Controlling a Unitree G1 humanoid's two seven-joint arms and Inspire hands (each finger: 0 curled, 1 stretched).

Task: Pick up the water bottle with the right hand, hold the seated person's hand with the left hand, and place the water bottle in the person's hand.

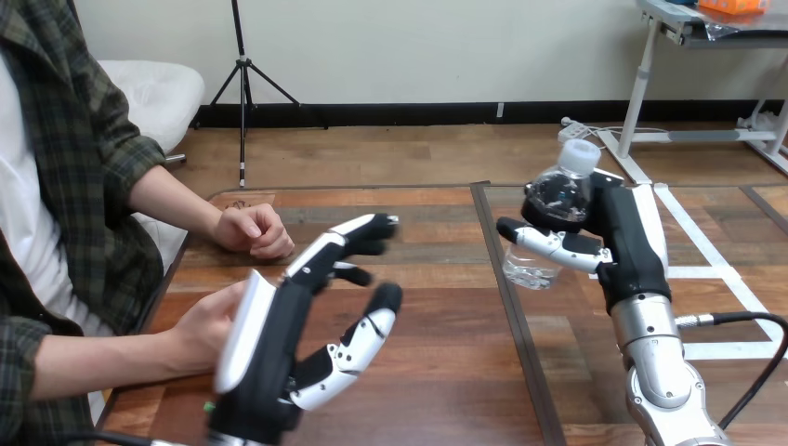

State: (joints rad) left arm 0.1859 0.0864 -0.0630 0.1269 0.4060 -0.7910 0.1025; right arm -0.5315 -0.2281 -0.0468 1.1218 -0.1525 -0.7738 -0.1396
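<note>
My right hand (pixel 621 232) at the right is shut on a clear water bottle (pixel 558 200) with a white cap, lifted off the table and tilted. My left hand (pixel 288 325) stands open at lower left, fingers bent and tips pointing right, thumb out to the right. Just behind it lies the person's nearer hand (pixel 206 325), palm side toward my hand; whether the two touch I cannot tell. The person's farther hand (pixel 251 229) rests on the table as a loose fist.
The wooden table (pixel 437 334) has a dark seam running front to back between my two arms. The person sits at the left edge.
</note>
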